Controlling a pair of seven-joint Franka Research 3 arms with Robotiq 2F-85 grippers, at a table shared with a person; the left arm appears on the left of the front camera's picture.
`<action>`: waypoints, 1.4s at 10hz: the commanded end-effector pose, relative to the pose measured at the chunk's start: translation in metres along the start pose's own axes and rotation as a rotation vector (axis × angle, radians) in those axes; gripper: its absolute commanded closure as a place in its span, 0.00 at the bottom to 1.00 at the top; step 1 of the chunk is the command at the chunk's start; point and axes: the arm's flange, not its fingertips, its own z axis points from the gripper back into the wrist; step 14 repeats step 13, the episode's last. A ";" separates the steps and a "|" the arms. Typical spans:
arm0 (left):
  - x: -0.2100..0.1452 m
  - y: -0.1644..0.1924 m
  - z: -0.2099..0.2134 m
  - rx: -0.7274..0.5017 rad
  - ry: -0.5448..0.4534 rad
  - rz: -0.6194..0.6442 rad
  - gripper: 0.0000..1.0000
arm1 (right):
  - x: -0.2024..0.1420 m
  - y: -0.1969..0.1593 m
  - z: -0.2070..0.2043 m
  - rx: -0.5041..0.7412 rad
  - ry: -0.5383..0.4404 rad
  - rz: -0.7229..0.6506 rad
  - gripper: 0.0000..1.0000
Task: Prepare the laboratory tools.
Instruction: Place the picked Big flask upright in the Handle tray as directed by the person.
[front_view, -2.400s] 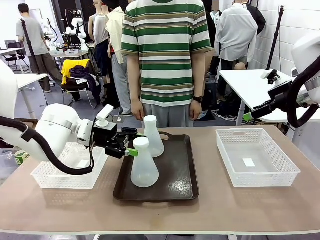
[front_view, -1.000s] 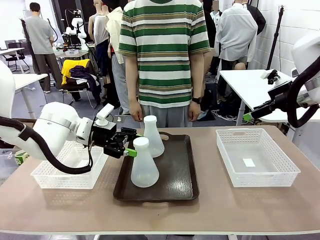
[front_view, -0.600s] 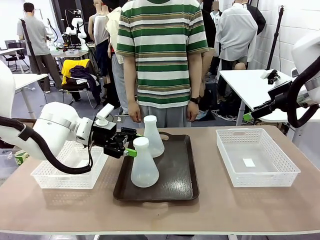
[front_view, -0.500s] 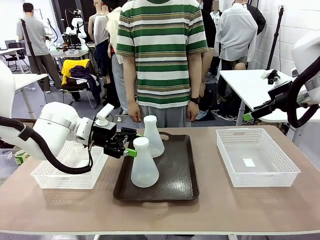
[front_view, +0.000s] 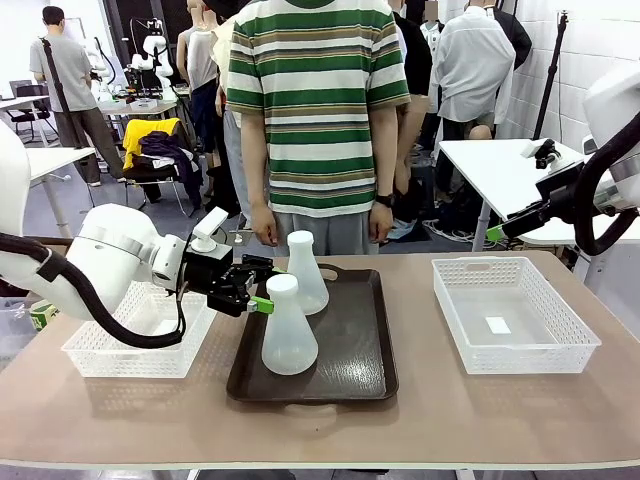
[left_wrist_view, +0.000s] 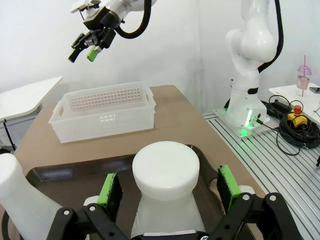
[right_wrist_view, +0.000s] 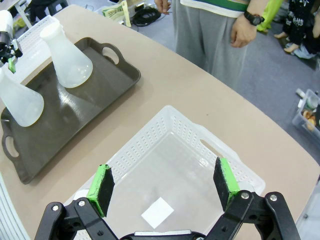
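Note:
Two frosted-white conical flasks stand upright on the dark brown tray (front_view: 350, 375). My left gripper (front_view: 265, 286) is open, with its jaws on either side of the near flask (front_view: 289, 335) at its neck. In the left wrist view that flask's round top (left_wrist_view: 165, 170) sits between the green pads (left_wrist_view: 109, 190), with a gap on each side. The far flask (front_view: 306, 275) stands behind it, and shows as the far flask (left_wrist_view: 22, 200) at the lower left of the left wrist view. My right gripper (right_wrist_view: 162, 187) hangs open high above the right-hand basket (right_wrist_view: 176, 114), holding nothing.
A white mesh basket (front_view: 105, 355) sits left of the tray, under my left arm, and another basket (front_view: 515, 352) sits at the table's right. A person in a striped shirt (front_view: 315, 110) stands at the far edge, hands at their sides.
The person has shifted slightly to the left. Both arms and both flasks stay where they were.

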 end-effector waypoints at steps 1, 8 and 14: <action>0.001 0.000 -0.001 -0.003 0.002 -0.010 0.00 | -0.002 0.000 -0.001 0.007 -0.002 0.004 0.00; 0.001 0.000 -0.001 -0.003 0.002 -0.010 0.00 | -0.002 0.000 -0.001 0.007 -0.002 0.004 0.00; 0.001 0.000 -0.001 -0.003 0.002 -0.010 0.00 | -0.002 0.000 -0.001 0.007 -0.002 0.004 0.00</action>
